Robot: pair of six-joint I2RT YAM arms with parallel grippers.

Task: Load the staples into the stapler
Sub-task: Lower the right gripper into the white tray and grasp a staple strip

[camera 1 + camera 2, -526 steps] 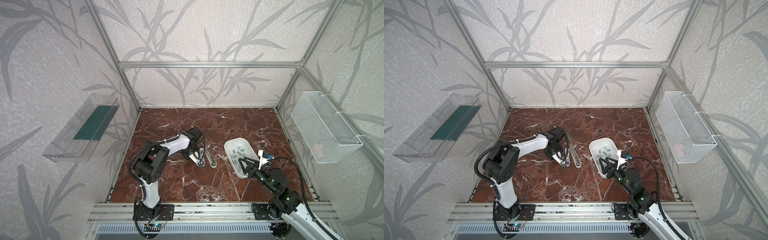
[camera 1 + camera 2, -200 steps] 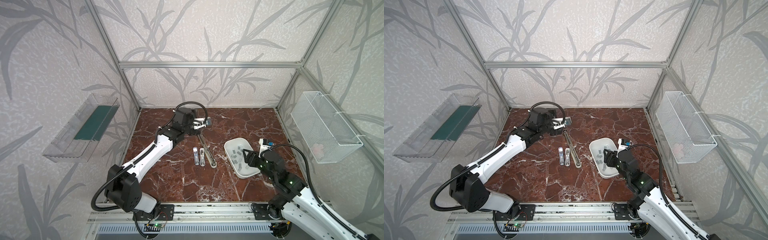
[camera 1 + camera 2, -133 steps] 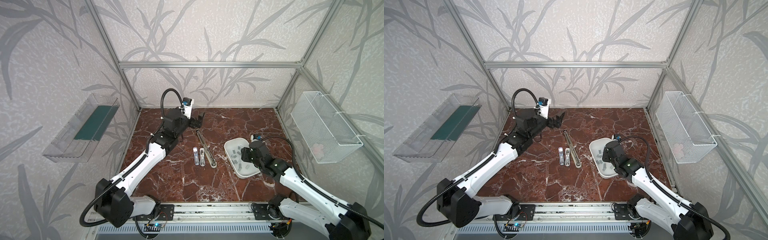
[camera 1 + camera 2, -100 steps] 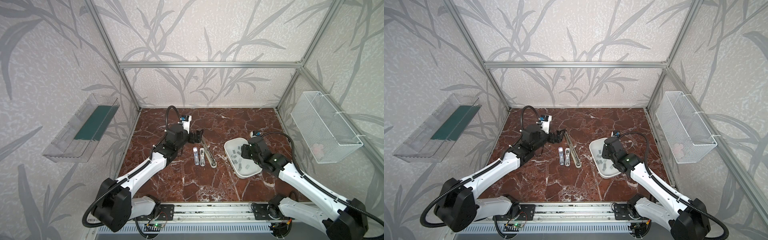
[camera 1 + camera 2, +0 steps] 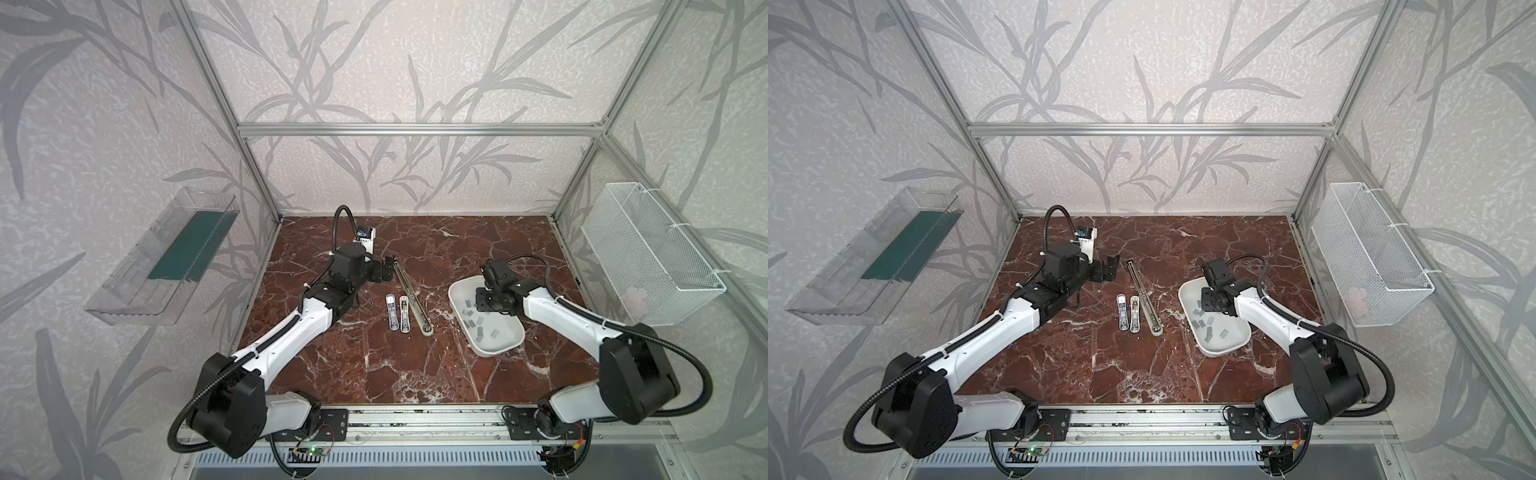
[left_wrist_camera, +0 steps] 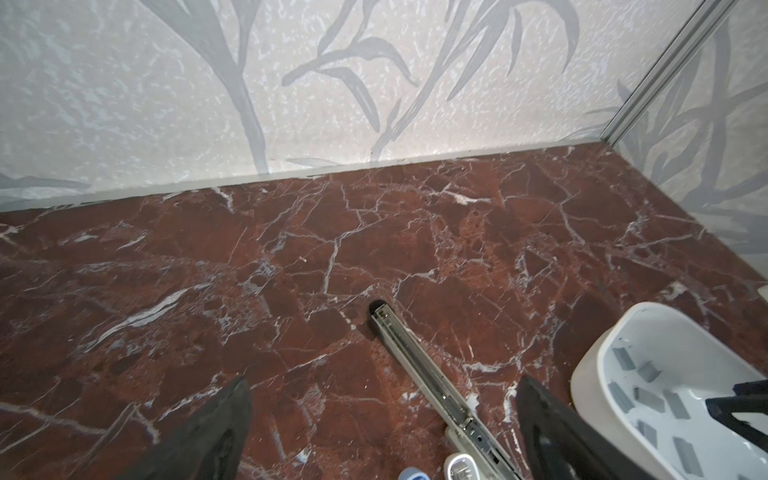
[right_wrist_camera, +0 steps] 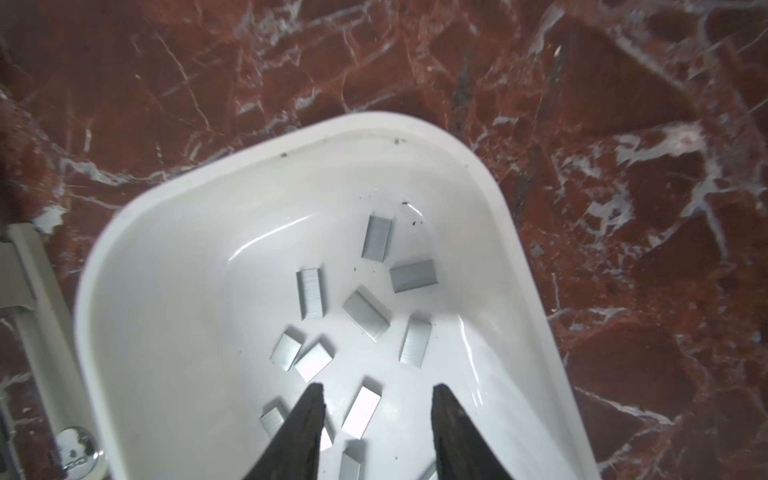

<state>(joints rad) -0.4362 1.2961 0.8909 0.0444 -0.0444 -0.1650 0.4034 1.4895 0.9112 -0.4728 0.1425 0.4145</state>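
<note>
A: Inside the white tray (image 7: pixel 174 232), right claw (image 7: pixel 377 390) half-open, empty. Centre it on one strip, descend square, pinch the long edges.

B: Noted. Staples (image 7: pixel 365 313) lie scattered; one strip (image 7: pixel 360 411) lies between the fingertips (image 7: pixel 309 409), untouched. Left claw (image 6: pixel 382 384) wide open, empty, by the long stapler (image 6: pixel 419 365) on the worktop (image 6: pixel 249 270).

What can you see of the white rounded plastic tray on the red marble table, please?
The white rounded plastic tray is a glossy, shallow, rounded-rectangle dish resting flat on the red marble table, right of centre. About a dozen grey staple strips lie scattered inside. The right gripper hovers over them, jaws apart.
</note>
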